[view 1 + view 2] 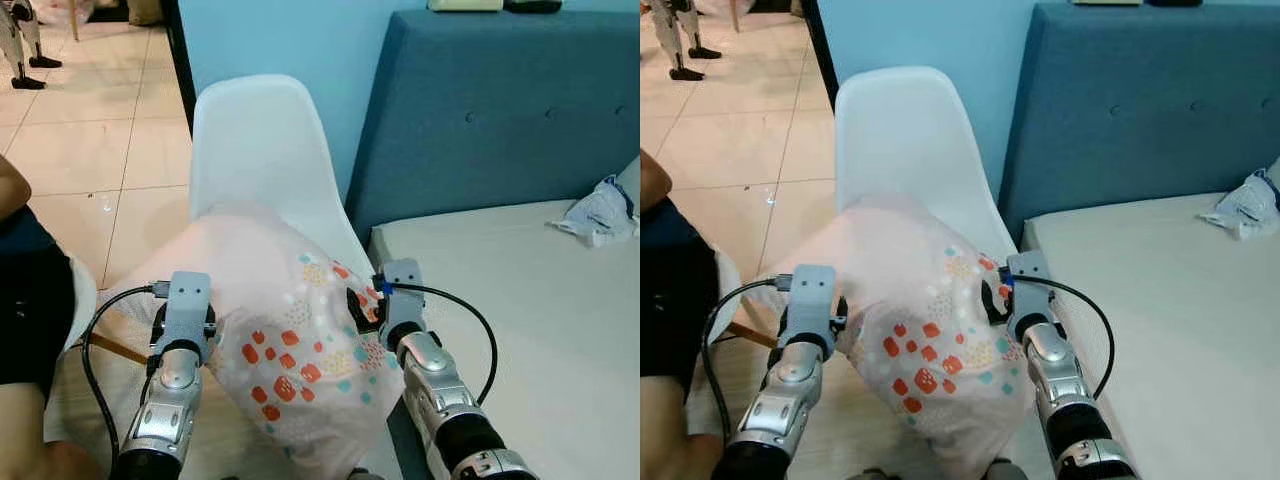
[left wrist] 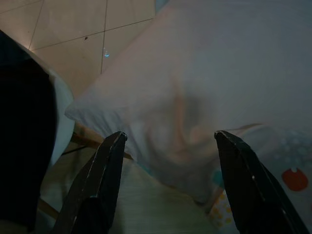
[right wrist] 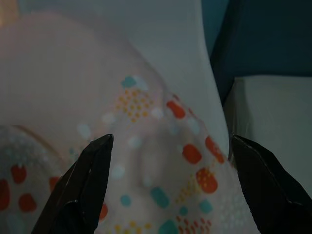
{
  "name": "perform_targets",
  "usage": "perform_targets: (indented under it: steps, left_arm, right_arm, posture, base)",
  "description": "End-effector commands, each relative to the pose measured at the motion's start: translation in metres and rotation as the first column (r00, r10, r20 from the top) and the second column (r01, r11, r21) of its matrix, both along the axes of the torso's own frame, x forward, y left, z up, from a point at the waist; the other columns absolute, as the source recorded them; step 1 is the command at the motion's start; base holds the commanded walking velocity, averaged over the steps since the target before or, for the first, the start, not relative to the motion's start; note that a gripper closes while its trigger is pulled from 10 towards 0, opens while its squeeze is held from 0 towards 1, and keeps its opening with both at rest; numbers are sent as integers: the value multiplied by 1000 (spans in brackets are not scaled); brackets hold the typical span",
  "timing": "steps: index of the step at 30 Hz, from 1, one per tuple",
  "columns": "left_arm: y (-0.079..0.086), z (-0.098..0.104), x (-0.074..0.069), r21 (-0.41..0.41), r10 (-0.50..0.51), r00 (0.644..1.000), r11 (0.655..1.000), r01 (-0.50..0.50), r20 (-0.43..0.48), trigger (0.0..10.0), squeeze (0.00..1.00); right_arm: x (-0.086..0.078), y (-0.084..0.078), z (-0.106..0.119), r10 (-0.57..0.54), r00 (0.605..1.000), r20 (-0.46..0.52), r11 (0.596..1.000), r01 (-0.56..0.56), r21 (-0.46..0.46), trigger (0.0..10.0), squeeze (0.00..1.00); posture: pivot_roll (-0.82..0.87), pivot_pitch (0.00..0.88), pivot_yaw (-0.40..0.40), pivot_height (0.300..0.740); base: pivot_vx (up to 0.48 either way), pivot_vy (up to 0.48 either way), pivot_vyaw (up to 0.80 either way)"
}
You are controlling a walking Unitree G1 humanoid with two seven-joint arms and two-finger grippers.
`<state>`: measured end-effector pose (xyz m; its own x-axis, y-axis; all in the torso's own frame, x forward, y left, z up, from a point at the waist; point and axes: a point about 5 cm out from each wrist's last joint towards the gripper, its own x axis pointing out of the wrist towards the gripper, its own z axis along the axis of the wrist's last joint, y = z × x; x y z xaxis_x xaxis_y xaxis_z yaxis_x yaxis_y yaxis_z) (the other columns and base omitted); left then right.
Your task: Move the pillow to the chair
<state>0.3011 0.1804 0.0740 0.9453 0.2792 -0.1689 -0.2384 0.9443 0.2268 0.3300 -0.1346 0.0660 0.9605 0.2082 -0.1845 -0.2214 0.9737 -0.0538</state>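
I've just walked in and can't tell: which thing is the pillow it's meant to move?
Find the blue headboard; left of it stands a white chair. The pillow lies on its seat, between both grippers: pale pink, soft, dotted with red, orange and teal.

No readable text, labels, brands or numbers anywhere. The pillow (image 1: 290,340) carries only a printed pattern of red, teal and yellow shapes, no lettering. Chair (image 1: 262,150) and bed (image 1: 520,300) are unmarked.
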Motion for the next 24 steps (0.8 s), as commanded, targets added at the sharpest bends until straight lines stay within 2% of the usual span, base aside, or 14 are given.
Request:
perform_targets:
  steps: [1, 6, 9, 12, 24]
  left_arm:
    - [-2, -5, -2, 1, -3, 1000, 1000, 3, -28, 10000, 0]
    - [-1, -7, 1, 6, -19, 999, 1000, 20, -46, 10000, 0]
    - [-1, -7, 2, 4, -19, 999, 1000, 20, -47, 10000, 0]
    - [-3, -5, 5, -1, -25, 999, 1000, 25, -46, 10000, 0]
    - [-7, -6, 8, -9, -34, 998, 999, 34, -47, 10000, 0]
  right_arm:
    - [-7, -1, -13, -5, 999, -54, 1000, 5, 6, 10000, 0]
    - [-11, 2, -19, -8, 996, -86, 999, 11, 34, 10000, 0]
    - [-13, 4, -21, -6, 995, -96, 998, 12, 56, 10000, 0]
    - [-15, 2, -22, -6, 996, -92, 999, 9, 33, 10000, 0]
    - [-15, 3, -21, -3, 995, -99, 999, 7, 37, 10000, 0]
  posture:
    - [-39, 161, -78, 740]
    - [-41, 149, -61, 740]
    - [-41, 147, -59, 740]
    - [-45, 142, -54, 740]
    - [-50, 139, -56, 740]
  base:
    - [0, 0, 0]
    - [0, 0, 0]
    - [0, 0, -800]
    - [0, 0, -800]
    - [0, 0, -800]
